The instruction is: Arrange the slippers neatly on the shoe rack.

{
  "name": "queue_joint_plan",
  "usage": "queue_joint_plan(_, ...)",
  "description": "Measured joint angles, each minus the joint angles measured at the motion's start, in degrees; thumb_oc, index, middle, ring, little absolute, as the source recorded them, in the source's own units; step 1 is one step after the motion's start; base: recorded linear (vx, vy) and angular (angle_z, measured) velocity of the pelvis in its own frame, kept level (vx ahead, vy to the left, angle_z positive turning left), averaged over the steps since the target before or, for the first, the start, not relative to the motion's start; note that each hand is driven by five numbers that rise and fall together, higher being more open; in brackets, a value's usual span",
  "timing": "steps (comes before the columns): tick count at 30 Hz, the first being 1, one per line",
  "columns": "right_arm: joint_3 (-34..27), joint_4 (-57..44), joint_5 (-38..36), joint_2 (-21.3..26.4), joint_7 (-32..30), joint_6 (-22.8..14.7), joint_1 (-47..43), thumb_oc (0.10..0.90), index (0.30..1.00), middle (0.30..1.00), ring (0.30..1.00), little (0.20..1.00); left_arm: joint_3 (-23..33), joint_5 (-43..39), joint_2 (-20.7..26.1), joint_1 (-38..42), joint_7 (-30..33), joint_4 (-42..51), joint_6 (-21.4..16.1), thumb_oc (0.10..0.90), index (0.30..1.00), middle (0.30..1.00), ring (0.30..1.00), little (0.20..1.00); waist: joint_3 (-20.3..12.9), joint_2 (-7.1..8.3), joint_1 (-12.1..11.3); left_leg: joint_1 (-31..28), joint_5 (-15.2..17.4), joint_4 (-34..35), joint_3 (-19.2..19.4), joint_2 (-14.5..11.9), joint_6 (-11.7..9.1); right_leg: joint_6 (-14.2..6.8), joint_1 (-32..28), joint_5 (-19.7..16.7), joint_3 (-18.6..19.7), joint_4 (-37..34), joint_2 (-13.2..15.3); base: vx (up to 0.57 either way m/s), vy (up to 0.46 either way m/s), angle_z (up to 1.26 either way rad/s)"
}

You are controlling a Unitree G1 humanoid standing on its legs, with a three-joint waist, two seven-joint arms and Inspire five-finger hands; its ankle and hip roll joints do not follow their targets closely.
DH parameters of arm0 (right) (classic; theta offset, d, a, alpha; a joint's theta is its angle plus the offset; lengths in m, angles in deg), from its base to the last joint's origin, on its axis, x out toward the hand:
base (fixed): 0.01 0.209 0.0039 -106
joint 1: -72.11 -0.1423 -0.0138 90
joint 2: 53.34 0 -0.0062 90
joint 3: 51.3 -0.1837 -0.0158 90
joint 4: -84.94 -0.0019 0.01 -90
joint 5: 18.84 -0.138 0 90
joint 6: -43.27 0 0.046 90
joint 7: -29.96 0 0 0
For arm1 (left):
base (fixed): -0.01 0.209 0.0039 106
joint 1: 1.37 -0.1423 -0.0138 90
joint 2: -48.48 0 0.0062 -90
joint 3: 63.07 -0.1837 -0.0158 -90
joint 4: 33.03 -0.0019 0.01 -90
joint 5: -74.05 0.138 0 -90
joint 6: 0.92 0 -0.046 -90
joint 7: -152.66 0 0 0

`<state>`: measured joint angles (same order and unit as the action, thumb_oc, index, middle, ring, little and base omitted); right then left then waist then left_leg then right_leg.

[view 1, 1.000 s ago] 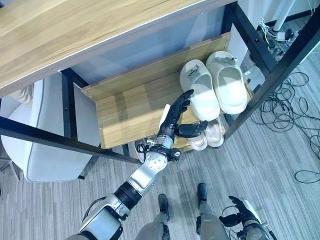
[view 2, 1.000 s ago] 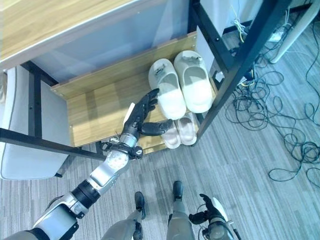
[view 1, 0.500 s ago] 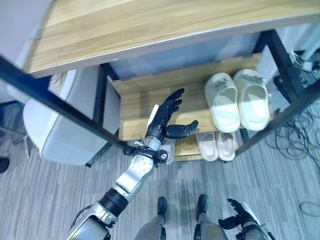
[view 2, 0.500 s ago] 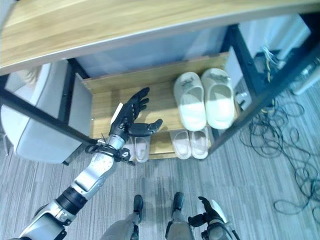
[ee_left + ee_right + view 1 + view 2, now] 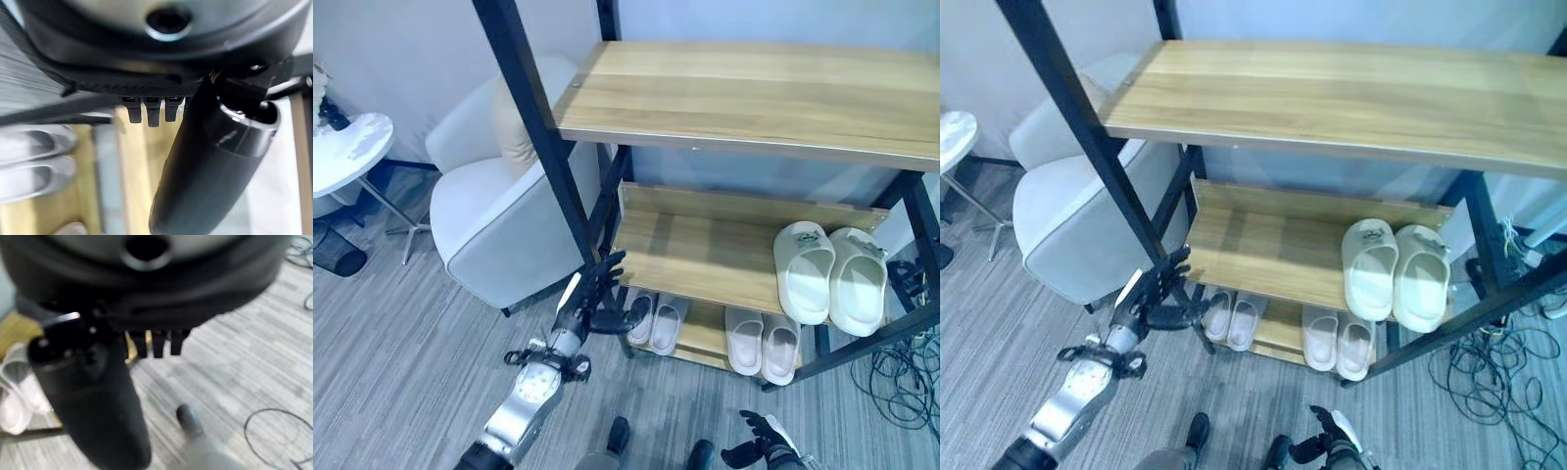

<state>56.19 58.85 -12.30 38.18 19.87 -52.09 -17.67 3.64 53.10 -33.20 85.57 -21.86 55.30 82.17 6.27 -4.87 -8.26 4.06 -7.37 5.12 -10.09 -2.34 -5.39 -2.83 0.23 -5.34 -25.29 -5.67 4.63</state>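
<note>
Neatly, shoe rack (image 5: 744,94) holds 3 slipper pairs (image 5: 830,280).

The right hand (image 5: 756,454) is sitting at the bottom edge of the head view, cut off there, too small to read its fingers. In its wrist view, those fingers (image 5: 157,343) are showing as short stubs past the dark bulk, so their curl is staying unreadable. The rack (image 5: 754,93) is running off the right edge. The small pairs (image 5: 655,320) on the lowest shelf are lying half under the shelf above, toes hidden. The left wrist view is blurring two pale slippers (image 5: 34,159) at its edge. A round surface (image 5: 342,149) is being clipped at the left.
</note>
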Motion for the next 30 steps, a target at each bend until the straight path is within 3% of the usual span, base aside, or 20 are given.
queue_joint_plan(10, -2.34, 3.36, 0.15, -0.97, 1.18, 0.96, 3.01, 0.800, 0.900, 0.900, 0.900, 0.900, 1.77, 7.72, 0.81, -8.83, -4.80, -9.13, 2.14, 0.800, 0.900, 0.900, 0.900, 0.900, -3.73, 2.45, -0.49, -2.06, 0.83, 0.16, -0.67, 0.48, 1.27, -0.72, -2.94, 0.66, -1.03, 0.14, 0.47, 0.00, 0.038, 0.05)
queue_joint_plan(19, -3.98, 5.46, 0.14, -0.87, 1.17, 1.13, 3.41, 0.800, 0.900, 0.900, 0.900, 0.900, 5.77, 17.95, -3.90, -10.72, -4.51, -34.36, 4.58, 0.800, 0.900, 0.900, 0.900, 0.900, -4.97, 3.43, -0.32, -3.11, 1.29, 0.13, -0.04, 0.47, 1.92, -0.85, -3.68, 0.89, -0.60, -0.07, 0.53, -0.01, 0.026, -0.02)
queue_joint_plan(30, -4.42, 7.77, 0.10, -1.01, 1.06, 1.64, 1.86, 0.800, 0.900, 0.900, 0.900, 0.900, 8.91, 23.50, -9.08, -4.87, 1.88, -61.97, 5.33, 0.800, 0.900, 0.900, 0.900, 0.900, -5.39, 4.16, 0.47, -3.84, 1.68, 0.17, 2.73, 0.34, 2.43, -0.46, -3.09, 0.68, 2.21, -0.07, 0.55, -0.01, 0.022, -0.12)
